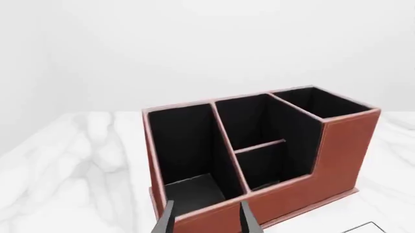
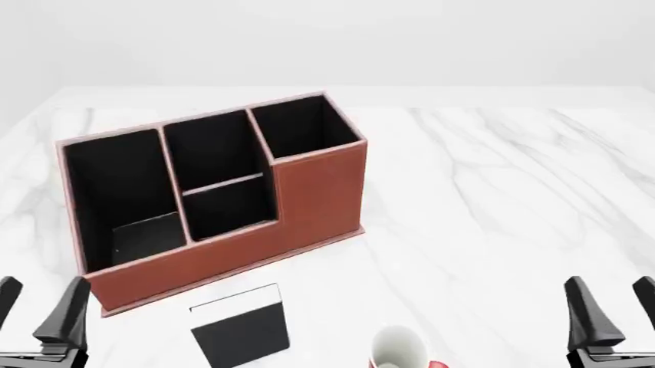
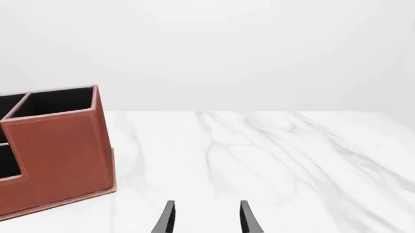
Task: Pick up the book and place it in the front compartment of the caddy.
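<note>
- Black book (image 2: 241,328) stands upright between both grippers, nearer left gripper (image 2: 39,310), just before caddy (image 2: 307,199).
- Left, right gripper (image 2: 608,310): fingers spread, empty.
- Risks: thin book slips from pinch; mug (image 2: 401,349) beside it gets knocked; book snags front compartment (image 2: 227,205) rim.

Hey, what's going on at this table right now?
Nothing is being handled yet. Both arms hang back at the near edge, the left gripper and right gripper open and empty. The book stands upright on the marble table, just in front of the caddy, untouched. The front compartment, where it should go, looks empty. A white-and-red mug stands to the right of the book.
</note>
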You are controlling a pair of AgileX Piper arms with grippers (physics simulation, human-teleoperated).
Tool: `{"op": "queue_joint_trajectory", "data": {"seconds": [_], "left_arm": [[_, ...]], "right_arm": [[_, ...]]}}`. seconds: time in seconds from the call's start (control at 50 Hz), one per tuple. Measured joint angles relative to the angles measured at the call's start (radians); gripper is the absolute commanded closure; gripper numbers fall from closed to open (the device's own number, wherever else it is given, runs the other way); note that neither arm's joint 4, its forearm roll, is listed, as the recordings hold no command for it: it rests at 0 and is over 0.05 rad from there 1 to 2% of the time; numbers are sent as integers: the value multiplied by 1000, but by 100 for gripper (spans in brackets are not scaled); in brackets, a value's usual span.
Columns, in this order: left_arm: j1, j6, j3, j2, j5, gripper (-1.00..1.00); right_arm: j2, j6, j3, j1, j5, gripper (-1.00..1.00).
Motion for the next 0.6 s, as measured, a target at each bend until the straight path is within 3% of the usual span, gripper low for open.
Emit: {"op": "queue_joint_trajectory", "data": {"seconds": [0.6], "left_arm": [[-45,-29,-10,1,18,-100]], "right_arm": [[7,9,-3,0,0,-100]]}}
